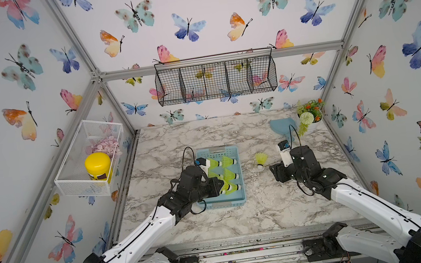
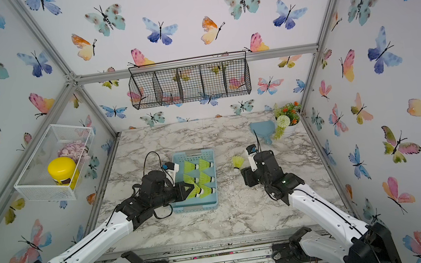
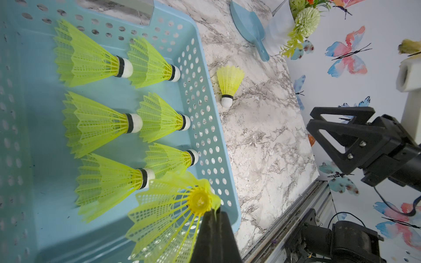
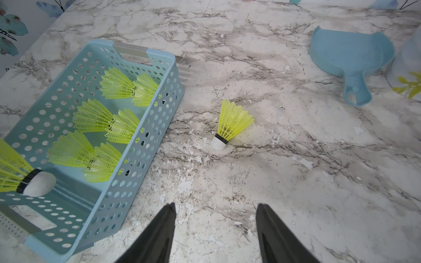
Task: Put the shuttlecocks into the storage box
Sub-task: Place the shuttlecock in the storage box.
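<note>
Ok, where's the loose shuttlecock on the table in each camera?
Top view: loose shuttlecock on the table, right of the storage box.
Top view: shuttlecock, same spot.
Left wrist: shuttlecock outside the box's perforated wall.
Right wrist: mid-picture, ahead of the open right claw.
Shared landmark: the storage box.

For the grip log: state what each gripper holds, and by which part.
Left gripper: shut on a shuttlecock, fingers pinching its yellow skirt, cork end free, above the storage box. Right gripper: open, holding nothing.
</note>
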Controlling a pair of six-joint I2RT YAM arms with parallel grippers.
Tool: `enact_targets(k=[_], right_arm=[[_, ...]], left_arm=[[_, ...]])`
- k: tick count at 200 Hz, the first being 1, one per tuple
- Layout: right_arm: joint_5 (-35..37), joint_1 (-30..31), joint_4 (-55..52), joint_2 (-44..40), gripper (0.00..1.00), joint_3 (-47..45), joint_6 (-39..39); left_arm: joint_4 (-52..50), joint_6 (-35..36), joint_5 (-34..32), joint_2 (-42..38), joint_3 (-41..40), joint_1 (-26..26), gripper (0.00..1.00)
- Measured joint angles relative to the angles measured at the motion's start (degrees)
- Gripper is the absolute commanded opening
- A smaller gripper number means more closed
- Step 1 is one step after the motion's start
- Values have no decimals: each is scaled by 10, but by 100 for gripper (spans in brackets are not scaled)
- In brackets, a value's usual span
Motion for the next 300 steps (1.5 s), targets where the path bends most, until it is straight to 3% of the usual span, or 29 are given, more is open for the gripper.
enact_targets(k=[300], right_arm=[[-11, 0, 21, 16, 63, -28, 8]], left_arm=[[116, -77, 27, 79, -68, -49, 0]])
